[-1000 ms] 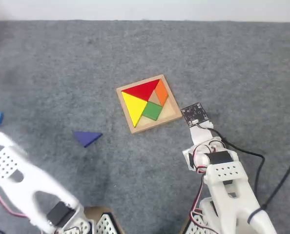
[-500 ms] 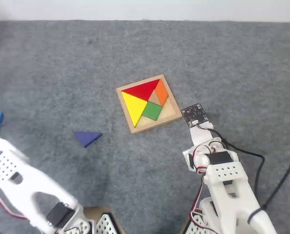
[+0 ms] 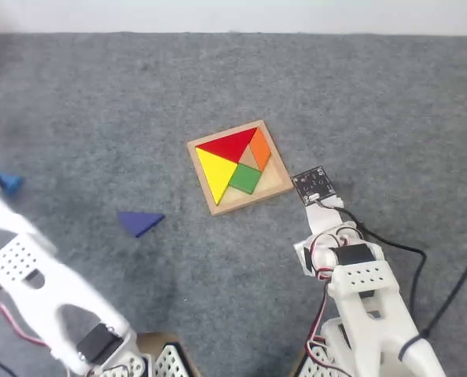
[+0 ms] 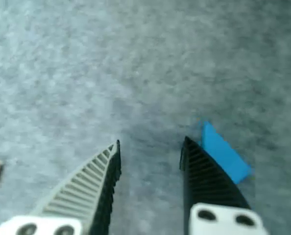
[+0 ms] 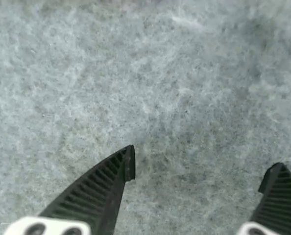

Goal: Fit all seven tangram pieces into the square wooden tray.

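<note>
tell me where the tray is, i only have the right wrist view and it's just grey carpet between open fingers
Observer: The wooden tray sits mid-table in the high view, holding a red piece, a yellow piece, a green piece and an orange piece.
Operator: anything still loose
Observer: A dark blue triangle lies apart from the tray, lower left of it in the high view.
Operator: what about the left arm
Observer: The left gripper is open, and a light blue piece lies just outside one finger.
</note>
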`<state>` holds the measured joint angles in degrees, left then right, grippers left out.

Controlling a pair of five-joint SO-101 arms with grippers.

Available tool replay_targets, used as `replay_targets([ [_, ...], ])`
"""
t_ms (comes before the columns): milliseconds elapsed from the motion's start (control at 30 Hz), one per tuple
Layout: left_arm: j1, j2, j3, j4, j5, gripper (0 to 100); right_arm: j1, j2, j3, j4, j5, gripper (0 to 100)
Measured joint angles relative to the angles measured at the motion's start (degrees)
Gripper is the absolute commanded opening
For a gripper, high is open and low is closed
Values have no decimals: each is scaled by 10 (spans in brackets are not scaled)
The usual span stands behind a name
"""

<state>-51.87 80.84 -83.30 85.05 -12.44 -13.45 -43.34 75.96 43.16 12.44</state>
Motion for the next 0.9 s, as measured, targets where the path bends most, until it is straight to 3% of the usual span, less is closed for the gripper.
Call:
replay_targets([
  [333,82,11,-60,126,-15,202,0,0,0,0,0,401],
  [700,97,11,-105,141,-4,200,0,0,0,0,0,401],
  [900,99,-3,-106,90,28,200,0,0,0,0,0,401],
])
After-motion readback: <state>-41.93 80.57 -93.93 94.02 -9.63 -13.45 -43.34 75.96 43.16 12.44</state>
